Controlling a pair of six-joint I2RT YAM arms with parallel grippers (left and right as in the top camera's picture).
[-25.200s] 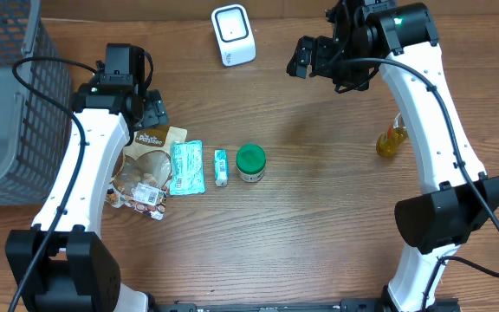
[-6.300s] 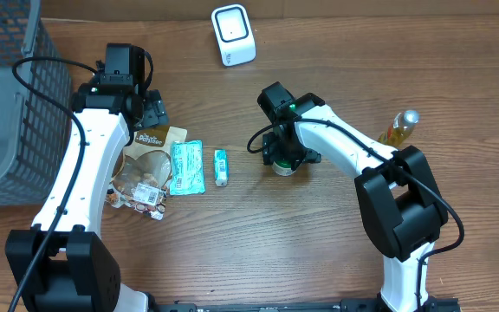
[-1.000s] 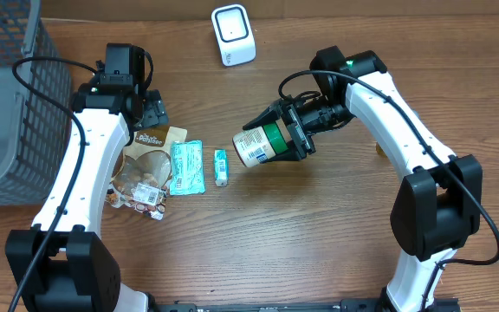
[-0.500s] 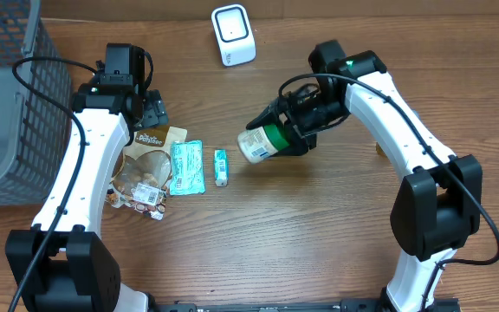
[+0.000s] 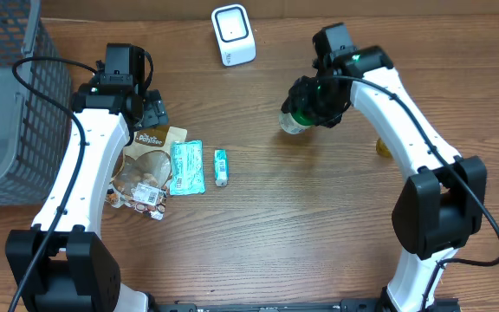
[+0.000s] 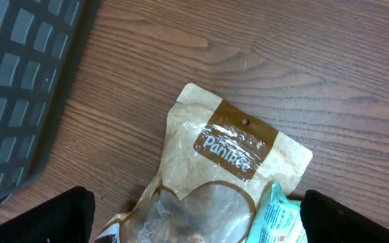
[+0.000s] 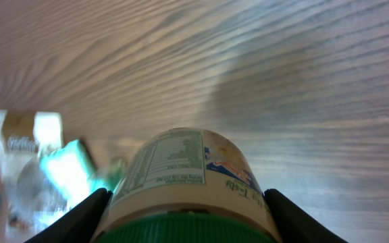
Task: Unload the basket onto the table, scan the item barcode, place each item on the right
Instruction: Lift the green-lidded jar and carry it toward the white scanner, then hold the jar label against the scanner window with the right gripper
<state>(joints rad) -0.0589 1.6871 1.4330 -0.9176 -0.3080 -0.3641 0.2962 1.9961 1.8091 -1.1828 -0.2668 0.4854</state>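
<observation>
The item is a cream jar (image 5: pixel 292 122) with a green lid. It hangs above the table right of centre, with my right gripper (image 5: pixel 312 106) shut on it. In the right wrist view the jar (image 7: pixel 181 169) fills the space between both black fingers (image 7: pixel 80 219), and its nutrition label faces the camera. I cannot make out a barcode. The white scanner (image 5: pixel 233 35) stands at the table's back edge, up and to the left of the jar. My left gripper (image 5: pixel 150 111) hovers open over a brown snack pouch (image 6: pixel 228 155), holding nothing.
A teal packet (image 5: pixel 186 166) and a small green tube (image 5: pixel 221 166) lie beside the pouch. A grey wire basket (image 5: pixel 7 104) sits at the far left. A yellow bottle (image 5: pixel 382 147) shows partly behind my right arm.
My right gripper has carried the jar up and to the right, away from the packets and nearer the scanner, turning it as it went. The left arm has not moved.
</observation>
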